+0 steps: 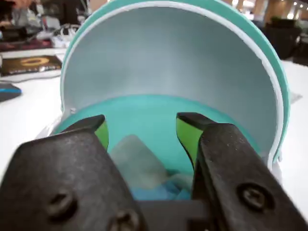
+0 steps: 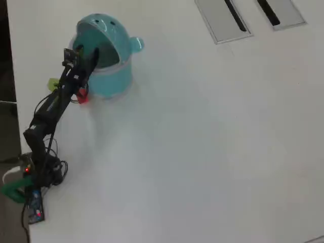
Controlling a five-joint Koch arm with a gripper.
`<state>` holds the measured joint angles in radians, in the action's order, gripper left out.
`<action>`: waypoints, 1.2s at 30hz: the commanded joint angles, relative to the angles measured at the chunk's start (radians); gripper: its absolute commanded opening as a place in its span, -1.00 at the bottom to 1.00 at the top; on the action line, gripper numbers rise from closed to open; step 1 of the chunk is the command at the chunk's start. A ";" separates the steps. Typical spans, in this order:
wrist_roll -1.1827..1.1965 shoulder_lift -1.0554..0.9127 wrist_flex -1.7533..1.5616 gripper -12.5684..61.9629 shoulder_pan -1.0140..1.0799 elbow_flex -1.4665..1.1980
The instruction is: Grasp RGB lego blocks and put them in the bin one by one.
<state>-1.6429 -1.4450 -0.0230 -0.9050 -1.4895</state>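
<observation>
Gripper (image 1: 142, 132) hung over open bin (image 2: 109, 76), jaws apart, nothing between them. Blue block (image 1: 159, 191) apparently inside already. Red block (image 2: 82, 97) and green block (image 2: 53, 83) lay on table (image 2: 212, 131) beside bin: two left.

The slim black jointed arm (image 2: 50, 109) stretches up from its base at the lower left of the overhead view. Its black, green-padded claw (image 1: 142, 134) hangs spread apart, gripping nothing.
</observation>
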 commanded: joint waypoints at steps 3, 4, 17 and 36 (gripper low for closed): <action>-0.029 -0.104 0.080 0.14 -0.002 0.060; -0.029 -0.133 0.095 0.17 -0.002 0.040; -0.032 -0.509 0.201 0.27 0.026 -0.353; -0.087 -0.657 0.272 0.26 -0.008 -0.718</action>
<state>-1.7043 -2.0847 0.2638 -0.8974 -2.2503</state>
